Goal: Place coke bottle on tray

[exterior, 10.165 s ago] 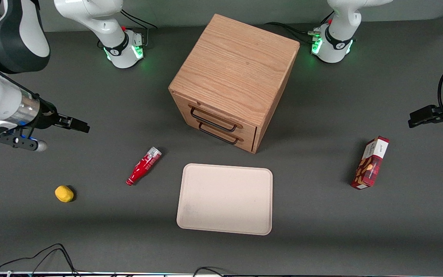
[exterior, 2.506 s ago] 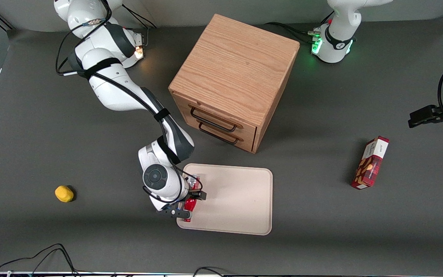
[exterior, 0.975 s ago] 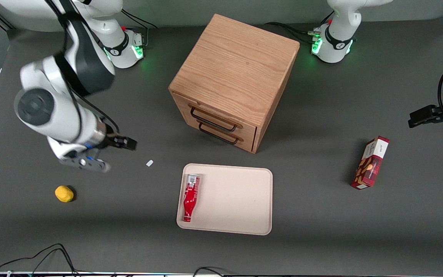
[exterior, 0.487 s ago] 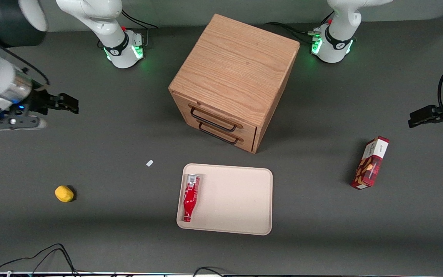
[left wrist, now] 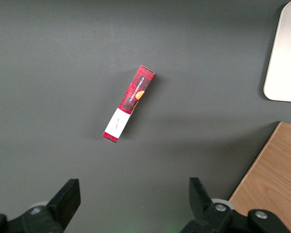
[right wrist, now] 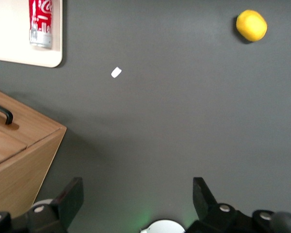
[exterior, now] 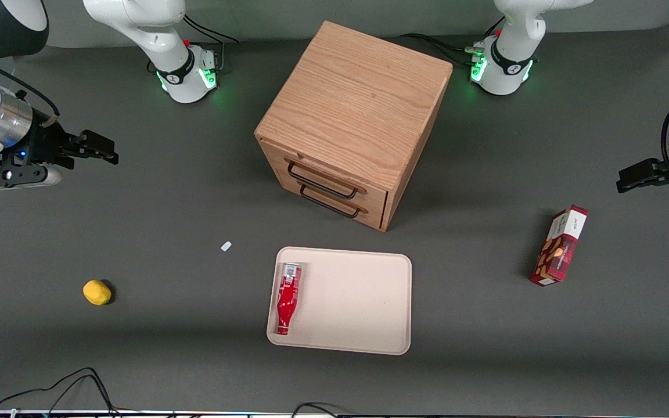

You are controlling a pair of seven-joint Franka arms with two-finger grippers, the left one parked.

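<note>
Since a moment ago we are seeing our gripper [exterior: 99, 152] drifting slightly nearer the front camera, fingers spread and holding nothing, well apart from the tray [exterior: 358, 302]. The lemon [exterior: 97, 292] is lying toward our working end. The coke bottle [exterior: 287, 298] is lying flat along the tray's edge, in front of the wooden cabinet [exterior: 352, 116].

The coke bottle [right wrist: 40, 22] and tray [right wrist: 19, 57] run off frame.

Robot lab: arm bases [exterior: 186, 72] bolted to grey table [exterior: 137, 348], loose cables [exterior: 50, 389]
</note>
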